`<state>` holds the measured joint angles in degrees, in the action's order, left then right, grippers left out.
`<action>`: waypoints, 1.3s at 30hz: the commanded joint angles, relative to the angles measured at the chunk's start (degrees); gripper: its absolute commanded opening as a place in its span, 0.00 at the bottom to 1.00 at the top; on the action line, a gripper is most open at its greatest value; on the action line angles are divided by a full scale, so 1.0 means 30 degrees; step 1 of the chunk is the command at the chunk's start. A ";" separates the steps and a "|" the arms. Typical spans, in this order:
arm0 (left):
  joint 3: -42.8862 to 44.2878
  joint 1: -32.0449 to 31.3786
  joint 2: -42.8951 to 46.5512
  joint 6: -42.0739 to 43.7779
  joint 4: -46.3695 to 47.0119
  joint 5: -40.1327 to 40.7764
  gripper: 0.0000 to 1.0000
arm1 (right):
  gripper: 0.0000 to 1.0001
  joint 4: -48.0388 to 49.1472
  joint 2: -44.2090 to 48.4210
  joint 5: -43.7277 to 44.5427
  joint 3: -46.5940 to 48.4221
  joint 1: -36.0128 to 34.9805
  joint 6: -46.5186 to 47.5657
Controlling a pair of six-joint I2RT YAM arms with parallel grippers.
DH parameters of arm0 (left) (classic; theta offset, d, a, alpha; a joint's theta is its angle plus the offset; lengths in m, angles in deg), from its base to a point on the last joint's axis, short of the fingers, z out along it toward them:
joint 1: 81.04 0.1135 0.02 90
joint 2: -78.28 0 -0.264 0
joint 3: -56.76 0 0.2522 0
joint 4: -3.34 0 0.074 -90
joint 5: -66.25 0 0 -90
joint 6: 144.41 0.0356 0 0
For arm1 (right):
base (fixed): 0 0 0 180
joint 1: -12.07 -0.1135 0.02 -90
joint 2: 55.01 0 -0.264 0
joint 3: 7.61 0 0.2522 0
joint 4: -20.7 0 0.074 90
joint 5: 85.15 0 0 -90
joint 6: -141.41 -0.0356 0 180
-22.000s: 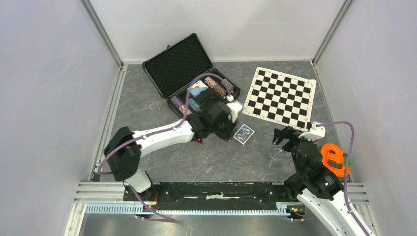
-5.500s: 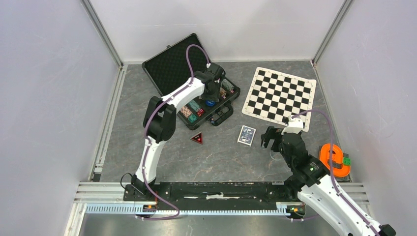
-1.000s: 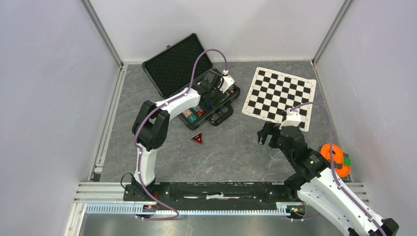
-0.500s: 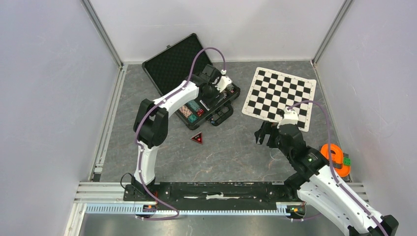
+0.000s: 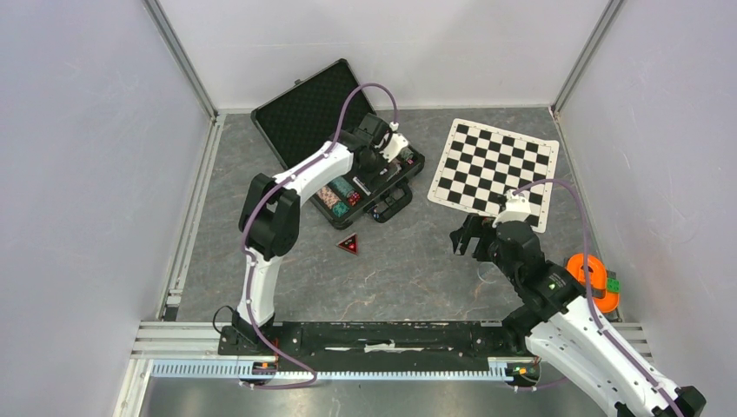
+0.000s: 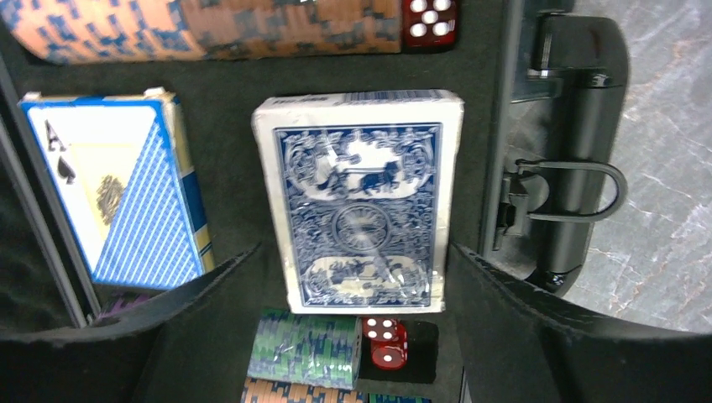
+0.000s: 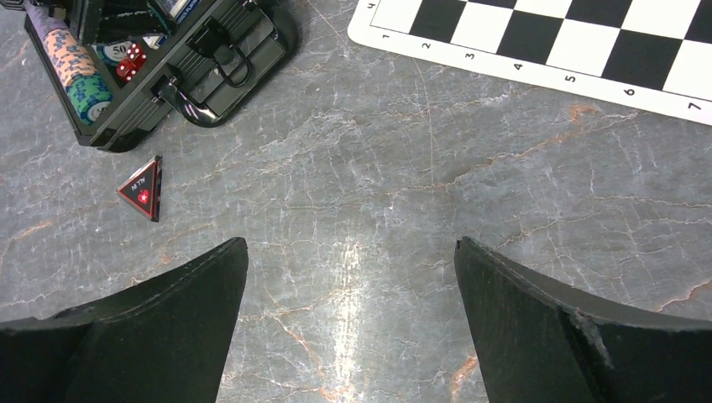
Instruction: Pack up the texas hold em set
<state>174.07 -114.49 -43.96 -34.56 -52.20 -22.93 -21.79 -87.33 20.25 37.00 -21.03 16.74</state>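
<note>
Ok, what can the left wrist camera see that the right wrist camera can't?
Only the left wrist camera clearly shows the blue-backed deck and the ace-of-spades card box, side by side in the case. Only the right wrist camera shows the chess mat and a small red-and-black triangle on the table. Both show the case's handle, chip stacks and red dice.

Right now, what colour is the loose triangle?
Triangle: black, red-edged; right wrist view.
</note>
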 commanded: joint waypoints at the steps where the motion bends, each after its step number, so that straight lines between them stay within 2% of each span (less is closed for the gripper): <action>1: 0.0440 0.0174 0.0486 -0.1487 -0.0650 0.1176 0.90 | 0.99 0.0227 0.0258 -0.0015 0.0587 0.0009 -0.0094; 6: 0.0245 0.0164 0.1425 -0.2318 -0.0429 0.1085 0.93 | 0.99 0.0215 0.0246 -0.0039 0.0570 0.0017 0.0121; 10: -0.0323 0.0142 0.2682 -0.2746 0.0073 -0.1002 0.92 | 0.99 0.0246 0.0267 0.0290 0.0433 0.0011 0.0261; 15: -0.0435 0.0128 0.3881 -0.4466 0.0563 -0.1816 0.91 | 0.99 0.0523 0.0015 0.0262 0.0251 0.0002 0.0364; 18: -0.0952 0.0157 0.4319 -0.5350 0.2091 -0.2425 0.90 | 0.99 0.0553 0.0023 0.0413 0.0107 0.0011 0.0506; 20: -0.1013 0.0164 0.4163 -0.5983 0.3067 -0.3012 0.83 | 0.99 0.0678 0.0112 0.0496 -0.0062 0.0010 0.0544; 21: -0.0896 0.0164 0.3903 -0.6206 0.3318 -0.3365 0.74 | 0.99 0.0768 0.0138 0.0545 -0.0188 0.0000 0.0552; 23: -0.0275 0.0164 0.3352 -0.6415 0.3120 -0.4036 0.67 | 0.99 0.0938 0.0177 0.0490 -0.0368 0.0018 0.0551; 27: 0.0442 0.0164 0.2516 -0.6429 0.3050 -0.2267 0.54 | 0.99 0.1049 0.0040 0.0443 -0.0360 0.0017 0.0681; 34: 0.1869 0.0192 0.0586 -0.6113 0.3131 0.0593 0.48 | 0.99 0.1036 -0.0117 0.0758 -0.0118 0.0008 0.1091; 39: 0.3501 0.0256 -0.1414 -0.5982 0.1197 0.0539 0.43 | 0.99 0.1045 -0.0216 0.0769 -0.0216 0.0003 0.1138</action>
<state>179.78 -114.14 -44.28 -51.67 -45.14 -23.31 -20.53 -87.90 21.51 36.13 -21.03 19.03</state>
